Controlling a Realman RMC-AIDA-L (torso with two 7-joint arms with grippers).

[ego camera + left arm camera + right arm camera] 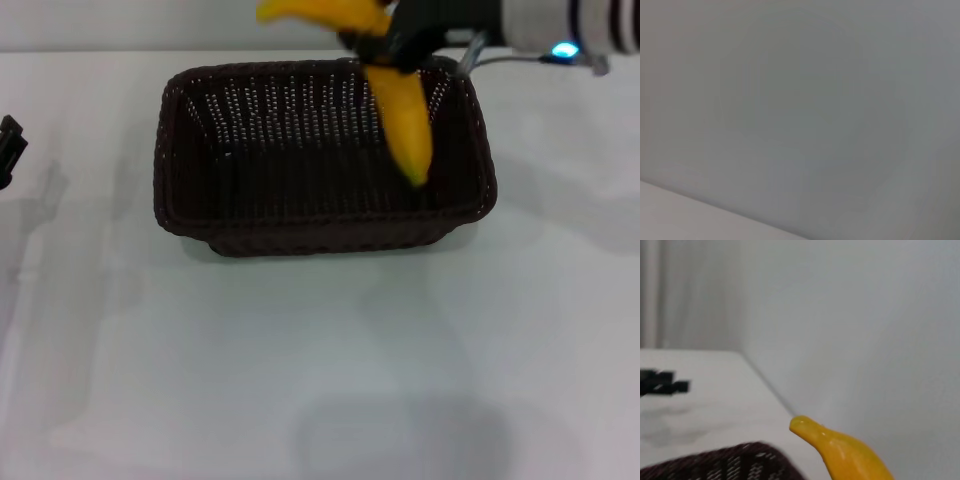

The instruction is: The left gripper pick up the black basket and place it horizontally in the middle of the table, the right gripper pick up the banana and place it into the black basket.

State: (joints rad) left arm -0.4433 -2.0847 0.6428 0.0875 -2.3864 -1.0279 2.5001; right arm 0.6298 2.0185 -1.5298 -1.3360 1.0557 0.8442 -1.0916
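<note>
The black basket stands lengthwise across the middle of the white table. My right gripper comes in from the upper right, above the basket's far right part, and is shut on the yellow banana. The banana hangs tilted over the basket's right half, one end pointing down into it. In the right wrist view the banana's end shows above the basket's rim. My left gripper is parked at the table's left edge, far from the basket.
A grey wall runs behind the table's far edge. The left wrist view shows the grey wall and a strip of the white table. In the right wrist view the left gripper shows far off over the table.
</note>
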